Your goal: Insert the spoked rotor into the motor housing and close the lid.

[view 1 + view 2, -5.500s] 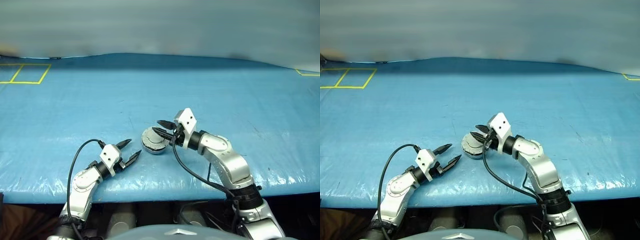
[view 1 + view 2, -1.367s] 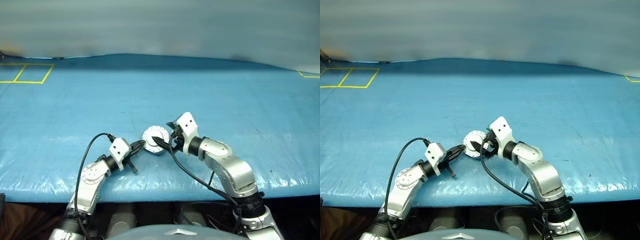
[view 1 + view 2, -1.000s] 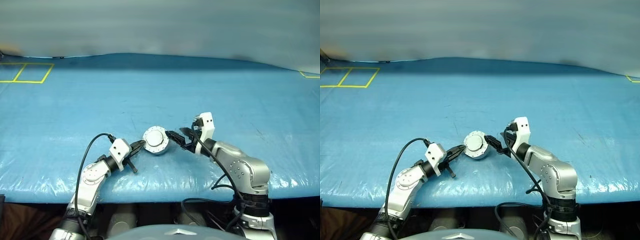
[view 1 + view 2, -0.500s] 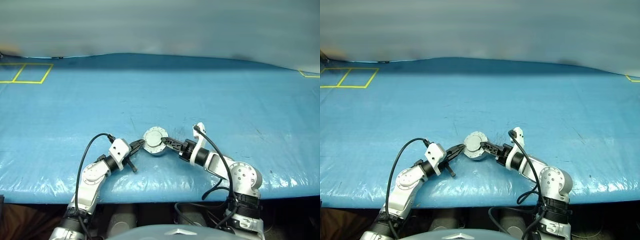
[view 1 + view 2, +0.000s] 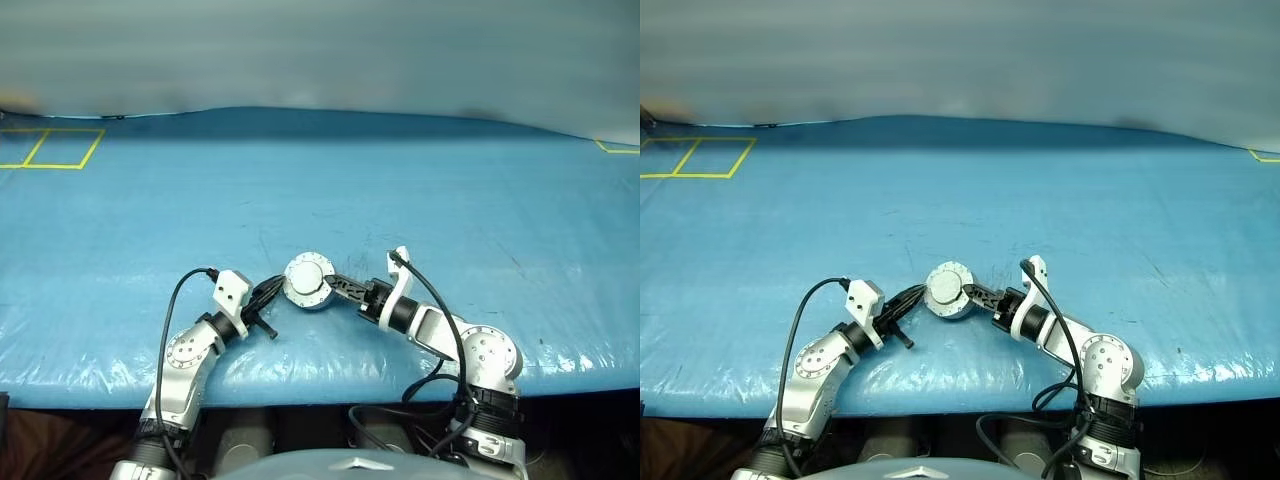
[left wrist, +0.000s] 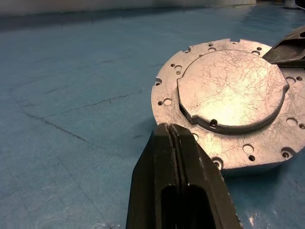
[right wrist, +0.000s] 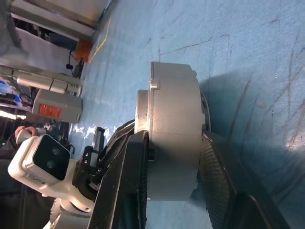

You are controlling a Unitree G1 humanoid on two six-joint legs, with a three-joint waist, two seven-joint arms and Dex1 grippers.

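Near the bench's (image 5: 120,250) front edge, keep your closed left gripper (image 6: 167,131) bracing the lidded motor housing (image 5: 308,281) while your right gripper's (image 7: 174,157) jaws clamp it squarely, top and bottom.

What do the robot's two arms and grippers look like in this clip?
Both arms are silver-grey metal with rounded joint housings and black collars. Each wrist carries a white boxy camera block. The left gripper and the right gripper each have two black tapered fingers; the right's pads are ribbed. A black cable loops along each arm.

One closed motor housing (image 5: 307,281), two grippers: left gripper (image 5: 268,293), right gripper (image 5: 335,285), one blue worktop (image 5: 450,200).
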